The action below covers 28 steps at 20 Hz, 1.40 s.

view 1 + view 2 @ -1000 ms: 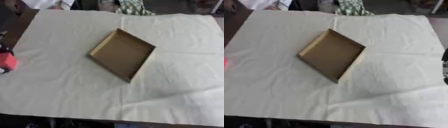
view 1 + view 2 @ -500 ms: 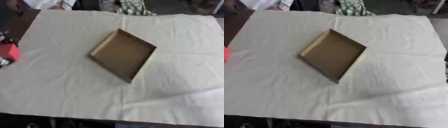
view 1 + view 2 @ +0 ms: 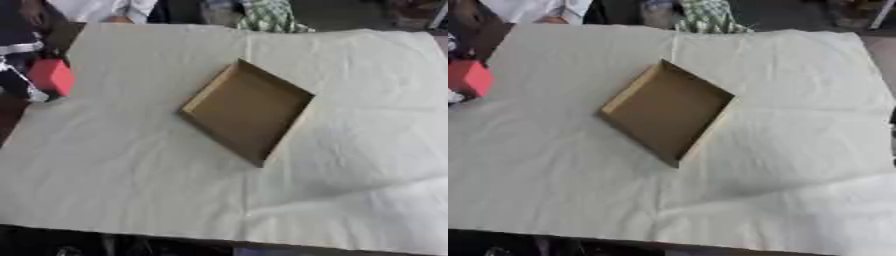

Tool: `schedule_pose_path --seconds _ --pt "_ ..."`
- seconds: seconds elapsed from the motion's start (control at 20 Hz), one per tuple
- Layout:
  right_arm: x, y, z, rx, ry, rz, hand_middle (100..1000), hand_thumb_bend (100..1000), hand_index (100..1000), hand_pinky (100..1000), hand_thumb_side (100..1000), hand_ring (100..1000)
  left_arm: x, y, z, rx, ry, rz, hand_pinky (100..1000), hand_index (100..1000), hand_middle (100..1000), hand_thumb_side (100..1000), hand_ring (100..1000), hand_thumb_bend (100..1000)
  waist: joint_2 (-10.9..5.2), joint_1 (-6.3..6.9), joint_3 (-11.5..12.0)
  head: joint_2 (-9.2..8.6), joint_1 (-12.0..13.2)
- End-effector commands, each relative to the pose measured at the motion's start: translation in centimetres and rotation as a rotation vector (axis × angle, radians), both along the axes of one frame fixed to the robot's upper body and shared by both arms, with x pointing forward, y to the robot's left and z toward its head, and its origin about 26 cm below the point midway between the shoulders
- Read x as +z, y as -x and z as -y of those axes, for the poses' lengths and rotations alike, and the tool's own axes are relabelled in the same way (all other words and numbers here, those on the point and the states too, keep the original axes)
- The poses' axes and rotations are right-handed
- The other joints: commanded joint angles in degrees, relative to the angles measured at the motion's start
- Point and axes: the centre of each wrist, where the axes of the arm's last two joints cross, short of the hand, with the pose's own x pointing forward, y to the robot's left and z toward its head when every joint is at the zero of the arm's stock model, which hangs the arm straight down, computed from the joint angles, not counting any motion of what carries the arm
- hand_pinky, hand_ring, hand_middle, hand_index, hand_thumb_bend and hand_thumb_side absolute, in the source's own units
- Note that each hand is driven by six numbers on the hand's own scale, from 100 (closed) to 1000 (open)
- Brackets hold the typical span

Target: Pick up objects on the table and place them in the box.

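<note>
Left eye view shows us the red block (image 3: pixel 51 76) at the far left of the frame, up at the cloth's left edge and well apart from the box (image 3: pixel 248 111). We read it as carried in our left hand (image 3: pixel 19 75), the dark shape with silver parts that comes in from the left and sits just beside and partly round the block. We cannot tell how the fingers lie; the hand is mostly cut off by the frame edge and blurred, so whether they are clamped on the block or only alongside it stays open. We judge the block is held off the cloth there because it is on its way to the box, not yet over it.

The box lies empty in the middle of the frame, a shallow brown cardboard tray turned corner-on like a diamond, open side up, which leaves a wide mouth for a drop from the left. Our right hand shows only as a dark sliver at the right edge of the right eye view.

Under everything we have a pale cloth (image 3: pixel 350 190) with soft creases, spread over a dark table. Along the top edge we see a checked green fabric (image 3: pixel 267 15) and a person's pale sleeve at upper left, both off the cloth.
</note>
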Motion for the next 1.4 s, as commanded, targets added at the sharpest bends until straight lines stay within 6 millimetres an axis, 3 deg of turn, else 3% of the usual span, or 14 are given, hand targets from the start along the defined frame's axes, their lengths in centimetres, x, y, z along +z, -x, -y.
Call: schedule_pose_path --seconds 0.05,0.7,1.4 --pt "1.1 -0.1 0.1 0.017 0.025 0.023 838 100 786 873 818 783 2.2 -0.6 3.1 -0.093 0.006 0.036 540 742 613 100 630 244 -0.89 0.24 -0.2 0.04 -0.1" --pt "1.2 -0.3 -0.2 0.042 0.009 0.019 837 100 785 872 817 782 3.3 -2.0 15.3 -0.371 0.105 0.046 496 734 595 111 603 141 -0.96 0.21 -1.3 -0.69 0.0" --pt "1.7 -0.8 -0.8 0.084 -0.005 0.025 836 100 784 872 816 781 1.1 -2.3 23.3 -0.456 0.115 0.047 493 733 594 131 588 161 -0.68 0.46 -3.3 -1.51 0.8"
